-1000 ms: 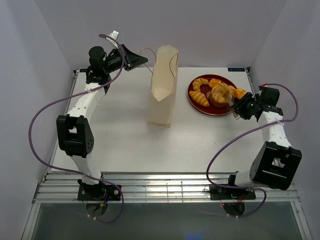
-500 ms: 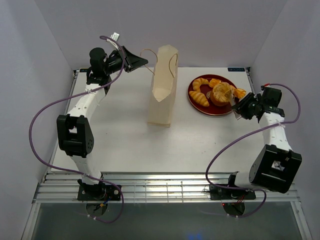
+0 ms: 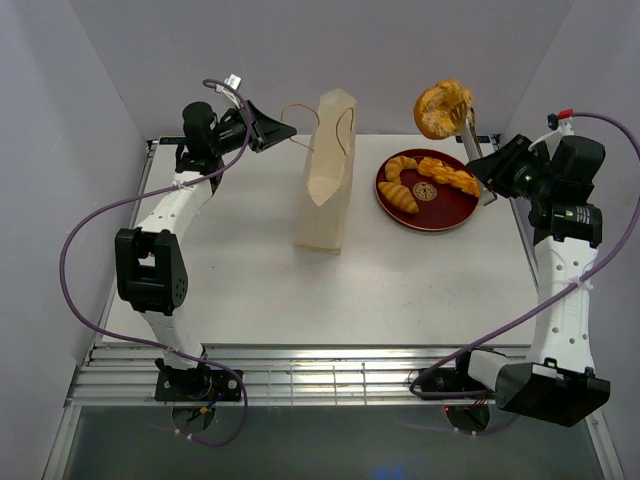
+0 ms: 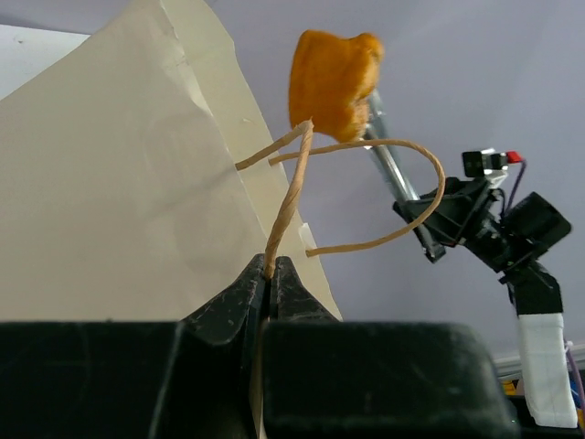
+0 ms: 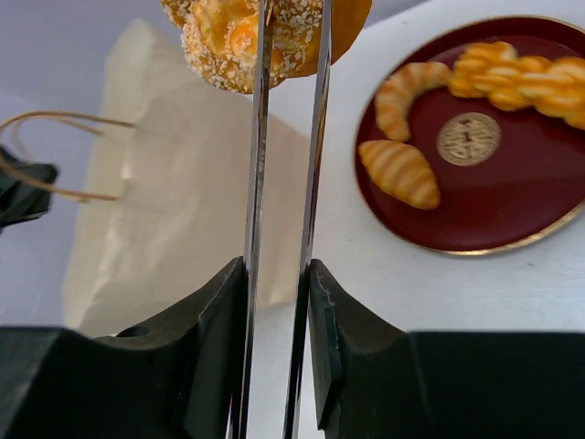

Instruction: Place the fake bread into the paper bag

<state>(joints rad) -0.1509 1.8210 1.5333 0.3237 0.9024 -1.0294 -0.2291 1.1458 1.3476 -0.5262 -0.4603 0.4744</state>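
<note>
The right tool is closed on the round bun. Its two long thin fingers pinch the seeded, swirled piece at their tips, and the bun hangs in the air well above the surface. Below this tool and a little toward its base lies the dark red plate, flat on the surface. It carries two croissants on the side nearer the bag and the braided loaf along the far side. None of these touch the tool. Out past the right tool's tips stands the paper bag, upright with its mouth open at the top, apart from the bun and lower than it. The left tool sits on the bag's other side, level with the bag's top edge. Its jaws are shut on one cord handle — the cord runs straight up out of the pinch to the bag's rim, while the second loop hangs free just beyond it. From the left wrist the bun shows above and behind the bag's upper corner.
</note>
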